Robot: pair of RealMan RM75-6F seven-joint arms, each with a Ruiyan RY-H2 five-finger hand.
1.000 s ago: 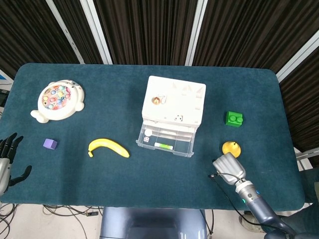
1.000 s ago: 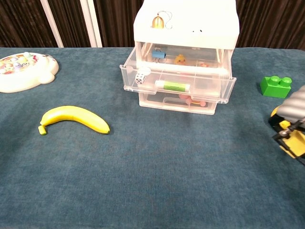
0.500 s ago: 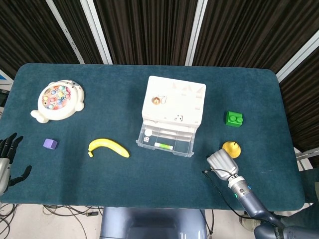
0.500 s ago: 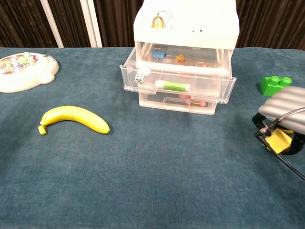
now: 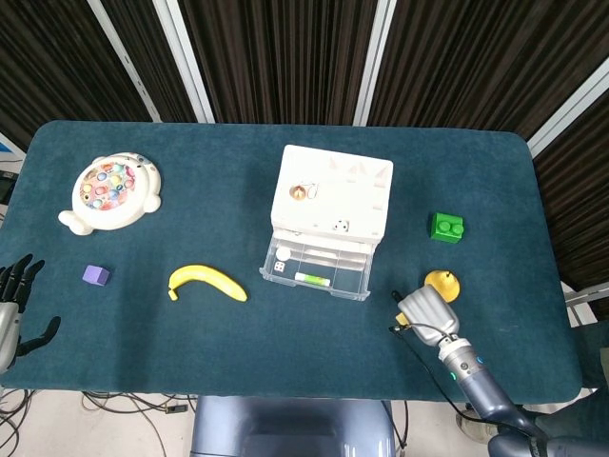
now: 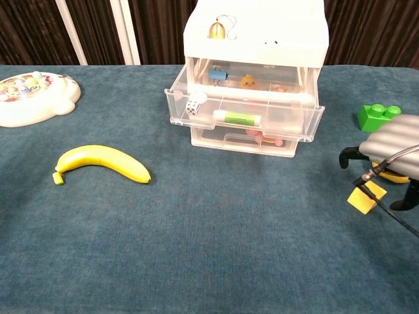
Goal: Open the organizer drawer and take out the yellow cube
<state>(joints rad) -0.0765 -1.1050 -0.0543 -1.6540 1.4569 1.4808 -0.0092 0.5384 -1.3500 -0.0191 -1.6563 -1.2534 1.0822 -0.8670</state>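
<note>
The organizer stands at the centre of the blue surface with its upper drawer pulled out. The yellow cube is outside the drawer, on or just above the surface below the right hand; contact with the fingers appears lost, though the chest view does not settle this. The right hand's fingers are apart. The left hand is held above the surface's near-left edge, fingers spread, holding nothing. A banana lies left of the organizer.
</note>
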